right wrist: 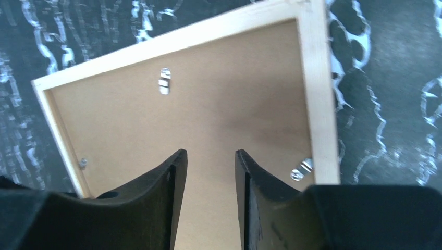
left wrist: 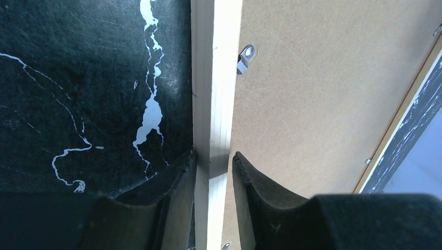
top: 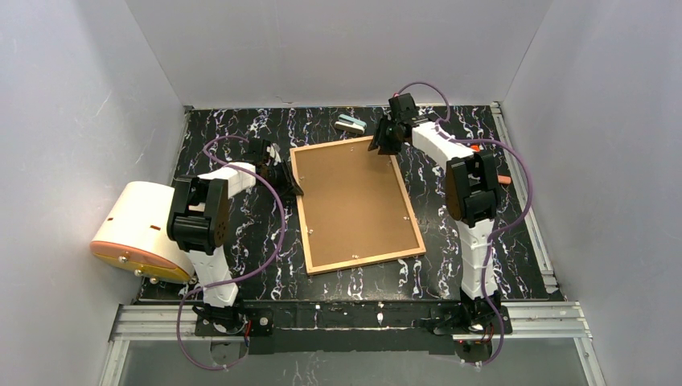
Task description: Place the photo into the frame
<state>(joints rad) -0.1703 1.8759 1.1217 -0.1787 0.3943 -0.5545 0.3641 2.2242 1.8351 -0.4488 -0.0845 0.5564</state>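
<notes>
The frame lies face down mid-table, its thin light-wood border around the brown backing board. The photo is hidden. My left gripper is at the frame's left edge. In the left wrist view the gripper has one finger outside the wood border and the other on the backing board, closing on the border. My right gripper hovers over the frame's far right corner. In the right wrist view it is open and empty above the backing board, near the border.
A white-and-orange rounded object sits off the table's left edge. A small light-blue item lies beyond the frame's far edge. Metal clips sit on the backing. White walls surround the black marbled table.
</notes>
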